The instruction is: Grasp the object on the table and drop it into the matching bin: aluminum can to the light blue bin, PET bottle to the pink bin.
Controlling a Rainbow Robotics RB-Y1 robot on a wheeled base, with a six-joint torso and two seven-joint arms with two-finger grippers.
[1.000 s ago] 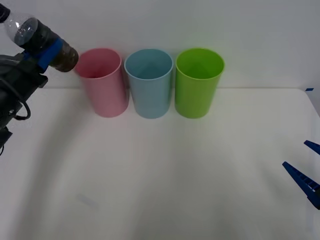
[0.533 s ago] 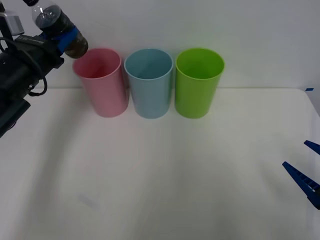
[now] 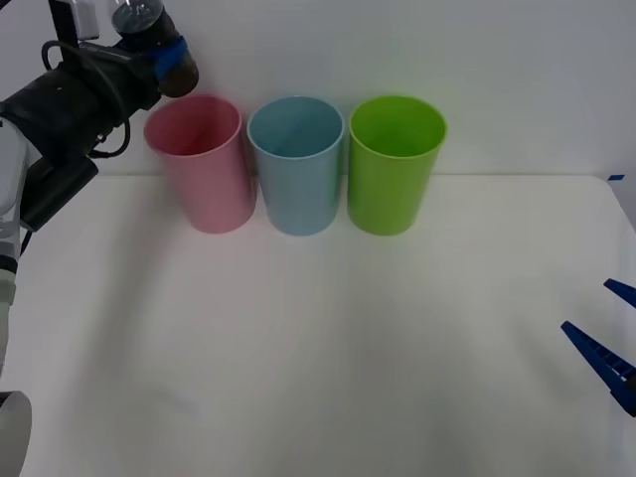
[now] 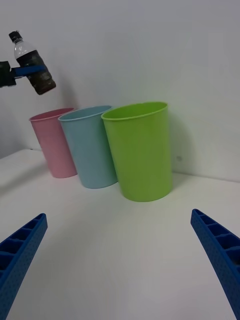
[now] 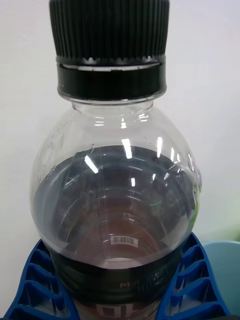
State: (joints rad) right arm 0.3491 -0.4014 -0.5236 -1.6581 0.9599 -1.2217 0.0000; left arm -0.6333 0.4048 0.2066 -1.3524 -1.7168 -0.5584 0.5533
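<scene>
Bottle: small clear plastic bottle with dark label wrap and ribbed black cap [image 3: 157, 48], up in the air, tilted, just above and left of the pink bin's rim; base end nearest the rim.
Left gripper: blue ribbed fingers [image 5: 35, 280] clamped around the bottle's labelled body; left gripper [image 3: 167, 58] carried on a black arm at the upper left.
Bins: tall tapered pink plastic cup [image 3: 202, 164], light blue plastic cup [image 3: 295, 164] and green plastic cup [image 3: 394, 162] — upright in a close row at the back of the wide white tabletop [image 3: 328, 348]; insides look bare as far as visible.
Right gripper: right gripper [image 4: 120, 260] low at the table's right edge, fingers spread wide apart.
Hard to make out: label print unreadable; bottle's lower end cut off in the left wrist view.
Change: bottle higher and farther right than half a second ago — nearer the pink rim.
</scene>
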